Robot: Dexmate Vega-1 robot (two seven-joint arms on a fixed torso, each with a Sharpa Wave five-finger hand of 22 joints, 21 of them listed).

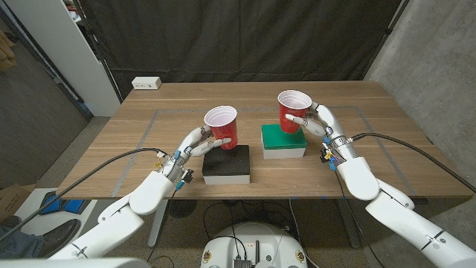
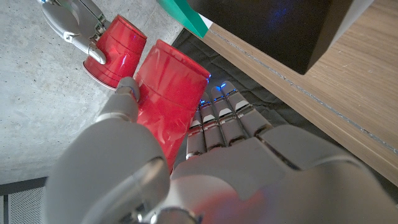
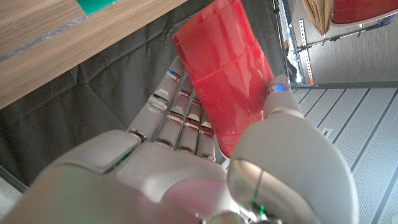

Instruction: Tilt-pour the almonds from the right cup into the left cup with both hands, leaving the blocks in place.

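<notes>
My left hand (image 1: pixel 195 142) grips the left red cup (image 1: pixel 222 128) from its side, upright over the far edge of the black block (image 1: pixel 227 164). My right hand (image 1: pixel 317 121) grips the right red cup (image 1: pixel 293 110), upright over the green block (image 1: pixel 282 140). In the left wrist view my left hand (image 2: pixel 186 168) wraps its cup (image 2: pixel 165 106), with the other cup (image 2: pixel 118 51) beyond it. My right hand (image 3: pixel 205 162) shows closed around its cup (image 3: pixel 227 74) in the right wrist view. Whether either cup's base touches its block I cannot tell. No almonds show inside the white cup interiors.
Both blocks stand side by side mid-table on the wooden table (image 1: pixel 134 160), inside a faint taped rectangle. A white power strip (image 1: pixel 146 83) lies at the far left edge. A dark curtain hangs behind the table.
</notes>
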